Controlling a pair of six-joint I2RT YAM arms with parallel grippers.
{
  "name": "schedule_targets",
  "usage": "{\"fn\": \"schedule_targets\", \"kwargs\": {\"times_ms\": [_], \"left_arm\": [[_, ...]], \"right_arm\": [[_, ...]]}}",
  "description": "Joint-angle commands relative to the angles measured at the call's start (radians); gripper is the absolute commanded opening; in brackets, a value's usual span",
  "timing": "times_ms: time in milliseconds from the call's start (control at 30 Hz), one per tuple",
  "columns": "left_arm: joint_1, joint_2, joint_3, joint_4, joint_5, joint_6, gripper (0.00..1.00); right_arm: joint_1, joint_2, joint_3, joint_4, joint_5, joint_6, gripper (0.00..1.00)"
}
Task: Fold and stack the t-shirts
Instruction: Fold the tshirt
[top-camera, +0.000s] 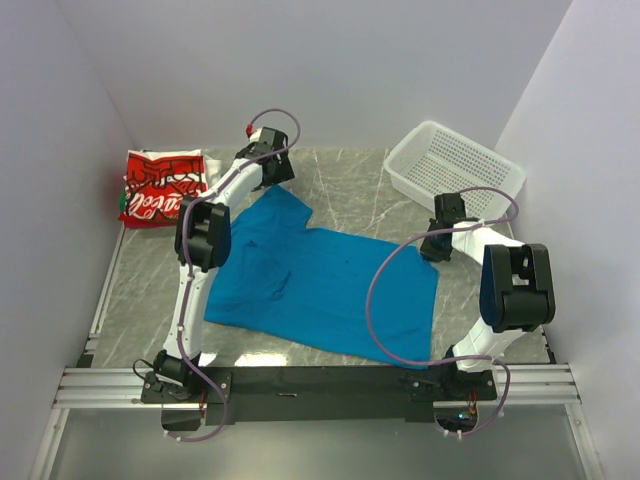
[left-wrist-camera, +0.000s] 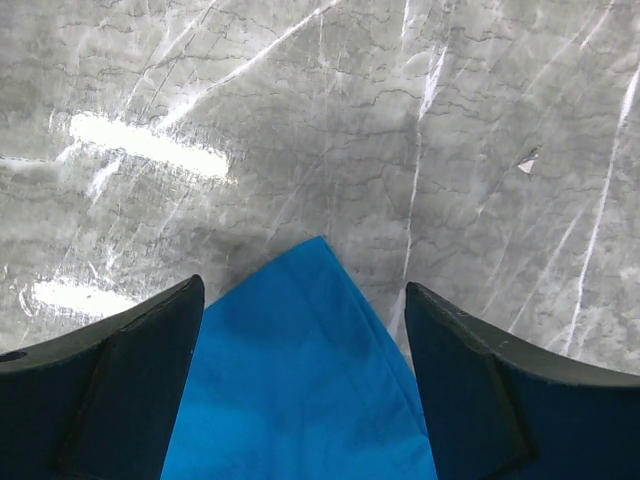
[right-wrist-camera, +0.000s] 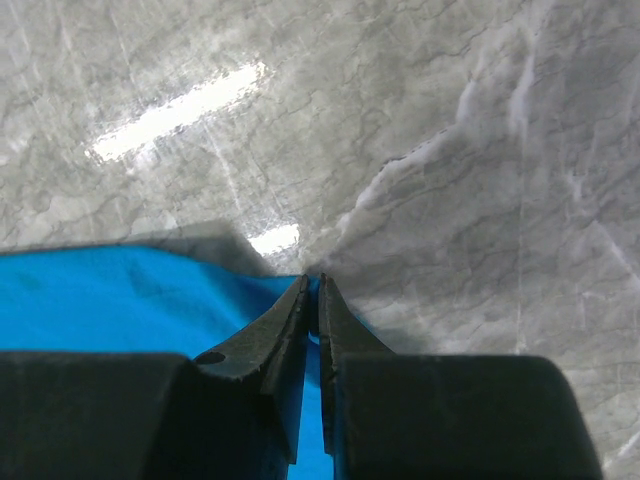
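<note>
Lying folded at the far left corner of the grey marble-patterned table is a red-and-white t-shirt with white script lettering, just left of the left arm's wrist. The left gripper is released, its dark fingers spread wide on either side of a pointed corner of cloth, with bare marble beyond it. That corner belongs to the plain bright-blue cotton t-shirt, which lies spread in a loose, rumpled sheet across the middle of the table. Its long axis runs on a diagonal from far left to near right, and the narrow corner points to the far left. At the shirt's right far corner, the right gripper is clenched on the blue edge, with a sliver of cloth showing between the pressed fingers. Far right stands a white perforated plastic basket, apart from the shirt.
</note>
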Motion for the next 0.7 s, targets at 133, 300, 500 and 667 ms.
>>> {"fn": "schedule_targets", "kwargs": {"times_ms": [133,300,500,667], "left_arm": [[0.006,0.047,0.047,0.001,0.004,0.002,0.77],[0.004,0.07,0.067,-0.027,-0.002,0.003,0.72],[0.004,0.087,0.065,-0.056,-0.006,0.008,0.54],[0.004,0.098,0.067,-0.08,-0.016,0.022,0.41]], "right_arm": [[0.017,0.012,0.016,-0.041,-0.04,-0.005,0.14],[0.016,0.008,0.021,-0.041,-0.048,-0.005,0.14],[0.017,0.012,0.03,-0.038,-0.057,-0.003,0.14],[0.017,0.028,0.035,-0.034,-0.086,0.002,0.14]]}}
